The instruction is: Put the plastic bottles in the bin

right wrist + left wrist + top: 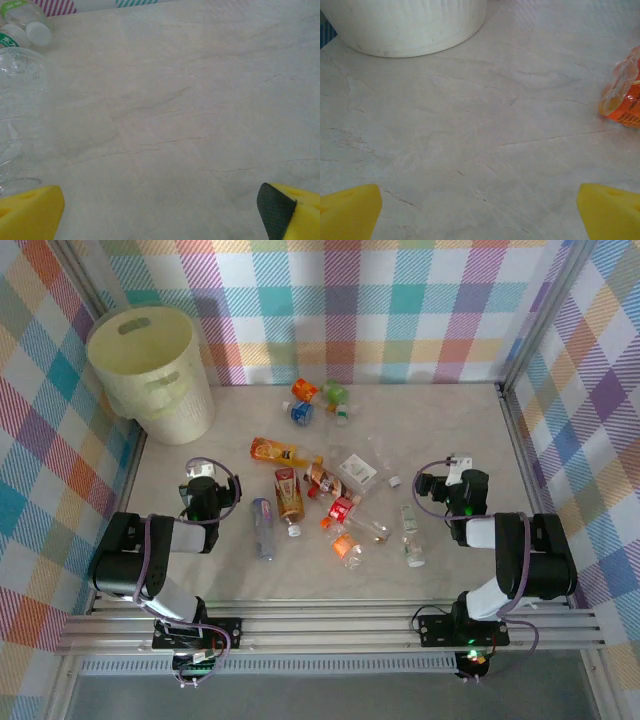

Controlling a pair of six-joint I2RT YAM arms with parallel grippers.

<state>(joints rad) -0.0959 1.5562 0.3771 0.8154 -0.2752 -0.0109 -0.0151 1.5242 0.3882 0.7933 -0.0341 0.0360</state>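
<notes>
- Top external view: the left gripper [204, 472] and right gripper [461, 480] sit low over the pale table [460, 430], one on either side of the scattered plastic bottles [290, 495].
- Left wrist view: the left gripper [480, 212] has its yellow fingertips [350, 210] spread wide, with bare table between them and nothing grasped.
- Right wrist view: the right gripper [160, 212] is also released, with its fingertips [30, 210] far apart and empty.
- Between the grippers, most bottles lie on their sides mid-table, close together and some touching.
- An orange-labelled bottle [622, 97], crushed, lies ahead and right of the left gripper, apart from it.
- A clear bottle [17, 110] lies just left of the right gripper's left finger, and a green-labelled bottle [12, 12] lies farther off.
- Three more bottles [303, 412] cluster near the far wall.
- The bin [160, 390] stands upright in the far left corner, well apart from the bottles. Its base [405, 25] is ahead of the left gripper.
</notes>
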